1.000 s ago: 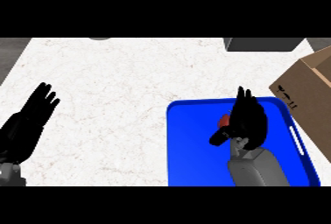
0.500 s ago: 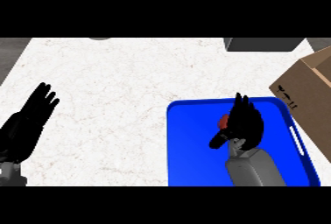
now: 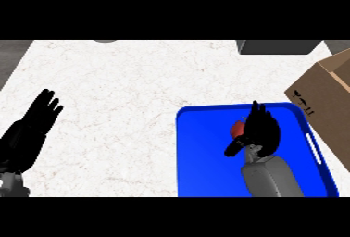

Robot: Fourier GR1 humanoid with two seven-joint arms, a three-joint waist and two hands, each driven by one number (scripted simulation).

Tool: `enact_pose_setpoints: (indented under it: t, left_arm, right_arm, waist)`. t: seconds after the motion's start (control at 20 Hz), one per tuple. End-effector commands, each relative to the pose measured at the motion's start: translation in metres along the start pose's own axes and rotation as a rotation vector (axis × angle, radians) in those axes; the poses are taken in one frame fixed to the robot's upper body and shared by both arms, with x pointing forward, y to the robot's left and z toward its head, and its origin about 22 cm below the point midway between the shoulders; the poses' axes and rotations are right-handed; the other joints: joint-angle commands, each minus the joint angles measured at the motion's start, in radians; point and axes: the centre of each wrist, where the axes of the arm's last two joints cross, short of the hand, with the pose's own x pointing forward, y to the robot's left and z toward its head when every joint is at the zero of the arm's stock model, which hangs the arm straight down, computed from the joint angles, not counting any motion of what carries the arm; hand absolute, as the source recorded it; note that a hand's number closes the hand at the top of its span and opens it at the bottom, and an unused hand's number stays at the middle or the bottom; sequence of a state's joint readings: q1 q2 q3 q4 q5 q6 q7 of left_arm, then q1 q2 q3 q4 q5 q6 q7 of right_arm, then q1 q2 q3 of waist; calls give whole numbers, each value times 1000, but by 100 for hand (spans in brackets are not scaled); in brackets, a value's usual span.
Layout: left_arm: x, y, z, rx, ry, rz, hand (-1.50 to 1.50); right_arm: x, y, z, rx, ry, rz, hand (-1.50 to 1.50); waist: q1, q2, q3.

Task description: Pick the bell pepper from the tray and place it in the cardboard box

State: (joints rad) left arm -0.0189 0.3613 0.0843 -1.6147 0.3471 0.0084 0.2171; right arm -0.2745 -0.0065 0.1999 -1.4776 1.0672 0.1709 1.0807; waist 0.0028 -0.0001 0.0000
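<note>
Down on the white counter point(image 3: 137, 92), the blue tray point(image 3: 205, 157) sits at the lower right, its right edge just beside the cardboard box point(image 3: 325, 99), which runs off the view's right side. The pepper point(image 3: 239, 129) lies in the tray, showing only as a small red patch at the left edge of the right hand point(image 3: 261, 132). That hand covers most of it: the fingers point up the view, bunched together over the red, and the thumb sticks out to the lower left. From this angle the hand seems to rest on the pepper, but whether the fingers actually curl round it cannot be told, since the hand hides its own underside. The grey forearm comes up from the bottom edge across the tray.

The left hand point(image 3: 31, 132) rests at the view's left edge, well apart from the tray, fingers straight and relaxed, holding nothing.

A dark grey object point(image 3: 279, 45) sits at the counter's far edge, top right, cut by the view's edge.
</note>
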Motion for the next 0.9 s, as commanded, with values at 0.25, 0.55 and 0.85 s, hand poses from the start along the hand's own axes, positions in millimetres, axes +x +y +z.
enact_pose_setpoints:
  t: [0.25,0.55,0.85]
  left_arm:
    - [-4,-5,1,-6,6,15,0]
    - [-1,-11,1,-14,-8,16,0]
    - [6,-11,10,5,-5,19,0]
  right_arm:
    - [2,-15,-15,-61,17,15,150]
    - [10,9,-10,-82,-12,55,150]
    - [-12,-4,-29,45,-255,119,150]
  waist:
    - [0,0,0]
    - [0,0,0]
    - [4,-1,1]
